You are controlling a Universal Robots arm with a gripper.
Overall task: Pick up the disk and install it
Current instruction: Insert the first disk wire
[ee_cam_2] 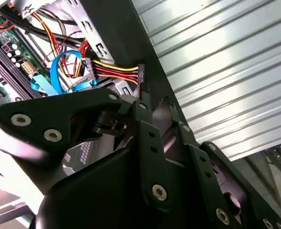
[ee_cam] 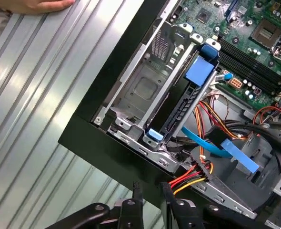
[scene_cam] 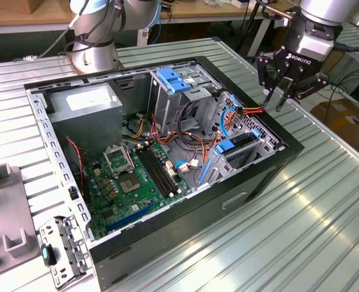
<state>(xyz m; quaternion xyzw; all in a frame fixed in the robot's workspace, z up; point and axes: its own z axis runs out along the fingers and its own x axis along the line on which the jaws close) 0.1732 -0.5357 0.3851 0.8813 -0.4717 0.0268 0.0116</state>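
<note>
The disk (scene_cam: 243, 141) stands on edge in a slot of the drive cage at the open computer case's (scene_cam: 261, 176) corner, on the exterior view's right, dark with blue rails. The first wrist view shows the disk (ee_cam: 178, 112) from its edge, a blue tab at each end. My gripper (scene_cam: 275, 96) hovers above the case rim just beyond the disk, its jaws open by a narrow gap with nothing between them. In both wrist views the gripper (ee_cam: 151, 191) (ee_cam_2: 157, 107) is over the black rim, close to a red-yellow-black power connector (ee_cam: 197, 171).
The case holds a green motherboard (scene_cam: 137, 176), a grey power-supply box (scene_cam: 85, 103), a tall metal cage with a blue latch (scene_cam: 172, 79) and loose cables. A hand (ee_cam: 35, 5) rests on the ribbed metal table (scene_cam: 325, 201). Grey fixtures (scene_cam: 3, 176) sit at the exterior view's left.
</note>
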